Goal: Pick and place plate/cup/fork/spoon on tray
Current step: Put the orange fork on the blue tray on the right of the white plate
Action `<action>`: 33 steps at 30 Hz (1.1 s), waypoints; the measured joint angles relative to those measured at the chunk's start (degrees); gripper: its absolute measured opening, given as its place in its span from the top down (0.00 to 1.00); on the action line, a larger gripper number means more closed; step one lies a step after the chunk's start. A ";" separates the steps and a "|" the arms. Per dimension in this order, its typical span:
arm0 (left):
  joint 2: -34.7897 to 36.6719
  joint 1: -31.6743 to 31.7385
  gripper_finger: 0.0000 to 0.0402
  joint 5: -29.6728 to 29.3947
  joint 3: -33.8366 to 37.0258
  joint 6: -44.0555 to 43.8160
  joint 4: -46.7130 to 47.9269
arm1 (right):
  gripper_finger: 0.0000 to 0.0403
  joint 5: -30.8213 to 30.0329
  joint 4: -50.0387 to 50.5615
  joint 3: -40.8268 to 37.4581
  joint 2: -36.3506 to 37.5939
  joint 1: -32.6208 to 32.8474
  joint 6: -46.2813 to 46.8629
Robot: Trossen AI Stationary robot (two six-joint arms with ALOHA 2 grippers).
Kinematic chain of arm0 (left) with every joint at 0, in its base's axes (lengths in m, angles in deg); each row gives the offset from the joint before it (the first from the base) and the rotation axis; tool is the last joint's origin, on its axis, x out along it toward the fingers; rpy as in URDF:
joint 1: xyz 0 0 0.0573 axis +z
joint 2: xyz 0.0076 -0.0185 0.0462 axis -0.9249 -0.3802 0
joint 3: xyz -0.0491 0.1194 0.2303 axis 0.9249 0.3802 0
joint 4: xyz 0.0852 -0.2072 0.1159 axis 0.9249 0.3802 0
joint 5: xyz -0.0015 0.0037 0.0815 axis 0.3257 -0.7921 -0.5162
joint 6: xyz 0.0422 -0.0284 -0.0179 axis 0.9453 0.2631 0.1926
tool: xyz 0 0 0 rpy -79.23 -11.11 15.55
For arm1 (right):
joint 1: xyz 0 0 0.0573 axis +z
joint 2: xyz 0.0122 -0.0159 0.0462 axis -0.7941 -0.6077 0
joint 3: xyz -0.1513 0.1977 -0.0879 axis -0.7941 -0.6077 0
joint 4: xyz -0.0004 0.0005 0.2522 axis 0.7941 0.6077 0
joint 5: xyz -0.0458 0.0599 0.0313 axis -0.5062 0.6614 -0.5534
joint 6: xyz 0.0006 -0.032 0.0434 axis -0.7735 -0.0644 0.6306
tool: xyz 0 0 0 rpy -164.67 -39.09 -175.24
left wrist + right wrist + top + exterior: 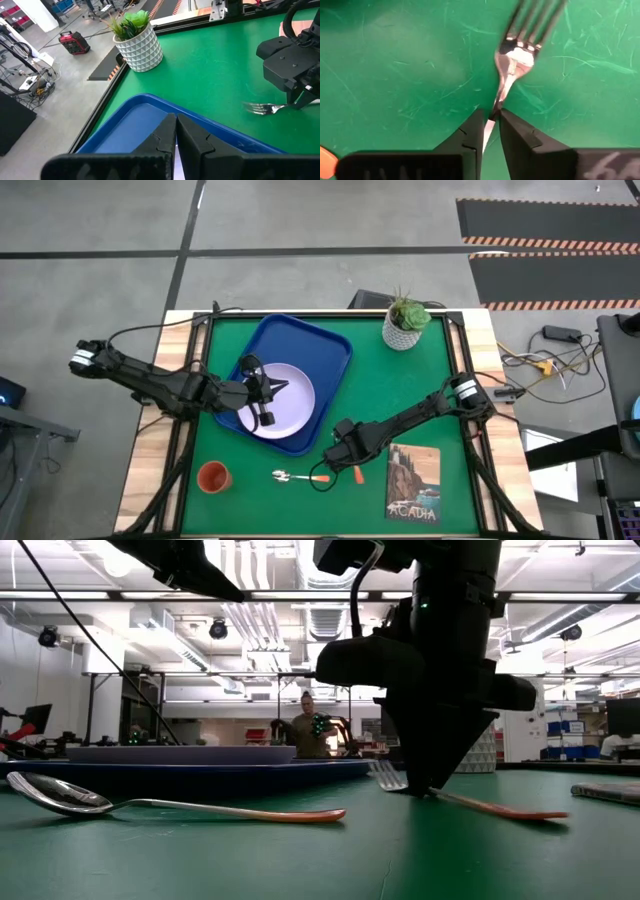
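Observation:
The lavender-white plate (297, 408) lies in the blue tray (305, 338) at the table's far left. My left gripper (278, 387) is shut and stands over the plate; it does not touch it. My right gripper (491, 115) is shut on the fork (517, 55) on the green mat, right of the tray's near corner. The spoon (298, 476) lies on the mat just left of the fork, its bowl toward the left. The orange-red cup (213, 476) stands upright near the table's near left corner. My right gripper pinches the fork's thin metal neck (501, 97), just behind the prongs, between its two fingertips. The fingers come from above and lie across the fork. The orange handle's end (535, 813) rests on the mat and the prongs (387, 776) sit slightly raised.
A white pot with a green plant (405, 323) stands at the far right corner. A book (413, 483) lies at the near right, close to the fork's handle. Bare green mat shows between the tray and the plant.

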 joint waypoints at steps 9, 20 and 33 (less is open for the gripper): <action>0.00 0.00 1.00 0.01 0.00 0.15 0.00 | 0.97 0.02 -0.02 -0.09 0.13 -0.06 -1.05; 0.00 -0.01 1.00 0.00 0.02 0.17 0.00 | 0.97 0.72 1.17 0.08 2.79 -0.92 -4.21; 0.44 -0.02 1.00 0.00 0.04 0.20 -0.48 | 0.98 -1.37 4.57 0.08 7.41 -0.33 -12.72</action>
